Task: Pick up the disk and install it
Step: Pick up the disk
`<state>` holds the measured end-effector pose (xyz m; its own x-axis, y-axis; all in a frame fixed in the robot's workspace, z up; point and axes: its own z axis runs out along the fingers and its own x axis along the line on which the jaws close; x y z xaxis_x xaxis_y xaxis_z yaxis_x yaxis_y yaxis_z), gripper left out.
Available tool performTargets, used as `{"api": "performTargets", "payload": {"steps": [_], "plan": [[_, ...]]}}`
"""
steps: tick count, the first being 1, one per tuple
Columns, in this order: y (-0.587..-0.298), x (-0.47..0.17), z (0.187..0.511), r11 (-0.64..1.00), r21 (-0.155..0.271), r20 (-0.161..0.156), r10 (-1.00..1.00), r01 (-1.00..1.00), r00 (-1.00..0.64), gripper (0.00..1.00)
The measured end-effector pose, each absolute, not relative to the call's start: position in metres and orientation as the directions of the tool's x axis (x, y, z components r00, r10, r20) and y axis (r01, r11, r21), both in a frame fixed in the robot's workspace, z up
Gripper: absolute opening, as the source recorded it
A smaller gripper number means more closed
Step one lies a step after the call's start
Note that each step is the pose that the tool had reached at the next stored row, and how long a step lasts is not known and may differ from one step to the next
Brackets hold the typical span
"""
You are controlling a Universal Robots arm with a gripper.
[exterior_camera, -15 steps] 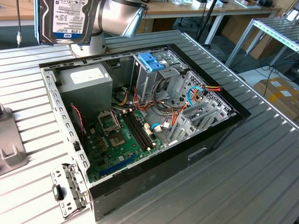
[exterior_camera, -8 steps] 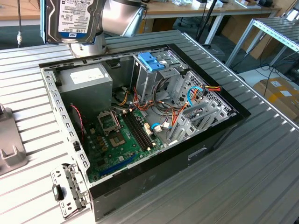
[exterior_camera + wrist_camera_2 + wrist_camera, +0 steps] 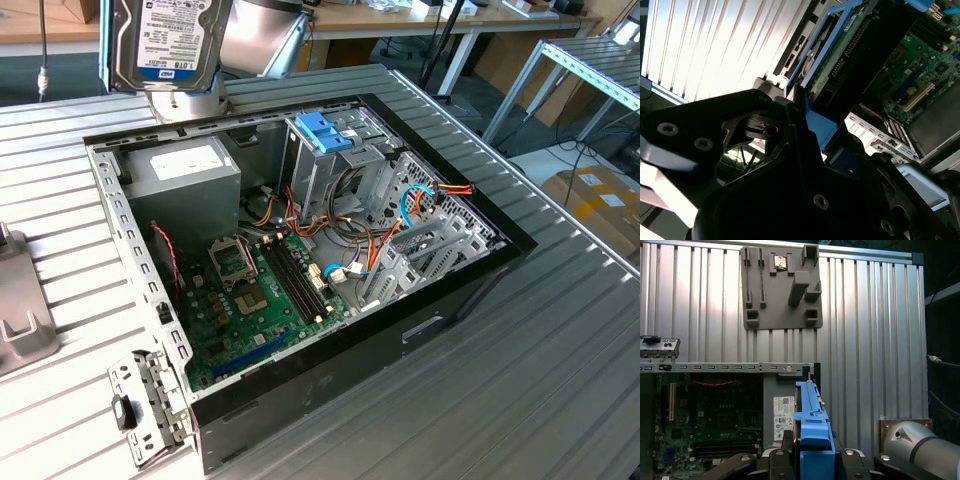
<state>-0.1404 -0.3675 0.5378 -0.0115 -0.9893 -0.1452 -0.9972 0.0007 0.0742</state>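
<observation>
The disk (image 3: 170, 35) is clamped by its blue carrier in the gripper (image 3: 812, 460), aloft over the computer case's (image 3: 330, 360) corner by the bench's (image 3: 560, 330) far edge in the exterior view — if lowered tilted, loose cables (image 3: 400, 215) could be snagged or the drive cage (image 3: 312, 178) missed.

End effector (image 3: 813, 452) clamps disk (image 3: 810, 405) edge-on above open case (image 3: 715, 367).

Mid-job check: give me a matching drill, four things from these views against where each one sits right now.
Things:
1 disk
2 blue latch
3 circuit board
4 grey holder

Places:
A on the table, outside the case
B flat on the case floor
C clamped in the gripper, up in the air
D atop the drive cage

Pairs: 1-C, 2-D, 3-B, 4-A
</observation>
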Motion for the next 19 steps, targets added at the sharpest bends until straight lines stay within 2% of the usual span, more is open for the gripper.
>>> {"api": "performTargets", "payload": {"steps": [19], "plan": [[-0.375,-0.128,0.538,0.001,0.074,-0.145,-0.989,-0.997,-0.011,0.37]]}}
